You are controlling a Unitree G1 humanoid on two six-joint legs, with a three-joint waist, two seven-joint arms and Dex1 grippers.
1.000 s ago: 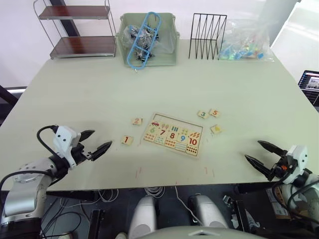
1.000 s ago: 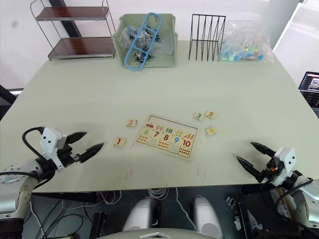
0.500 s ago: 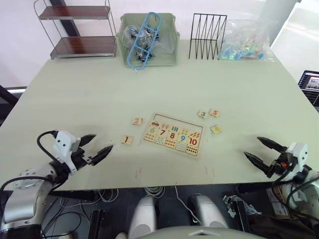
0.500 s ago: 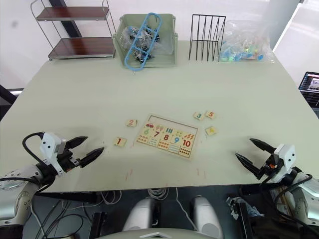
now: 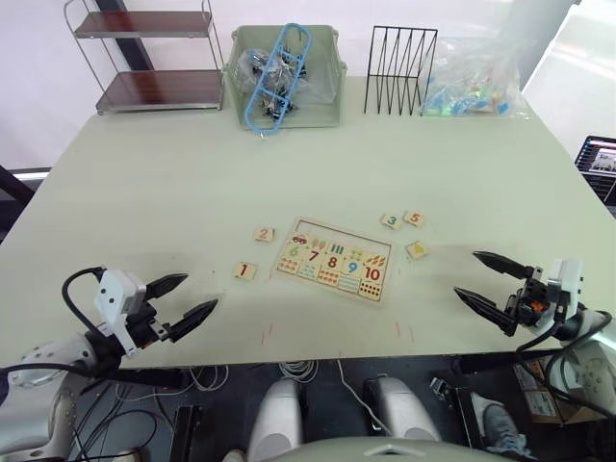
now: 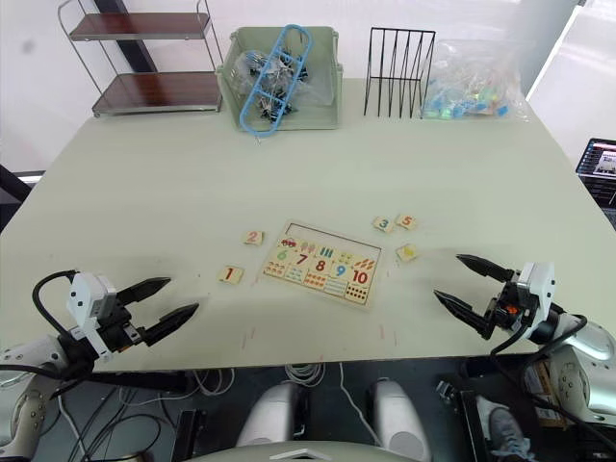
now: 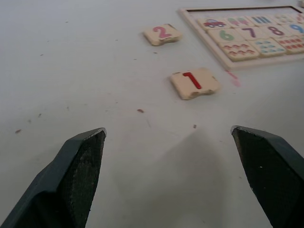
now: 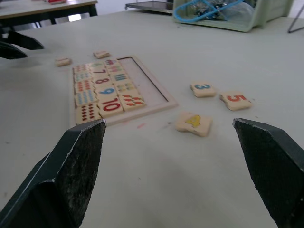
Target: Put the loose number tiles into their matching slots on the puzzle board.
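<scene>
On the pale green-grey tabletop (image 5: 192, 183), the flat light-wood rectangular puzzle board (image 5: 334, 261) lies near the front centre, its far row of picture-printed square slots (image 5: 339, 247) empty of numerals. 5 loose wooden number tiles lie apart from it: tile 2 (image 5: 264, 234) and tile 1 (image 5: 244, 271) on its left, tile 3 (image 5: 390, 220), tile 5 (image 5: 414, 218) and the yellow-marked tile 4 (image 5: 417, 250) on its right. The left gripper (image 5: 182, 300) and right gripper (image 5: 489, 284) hover near the front edge, black fingers spread wide, grasping nothing.
</scene>
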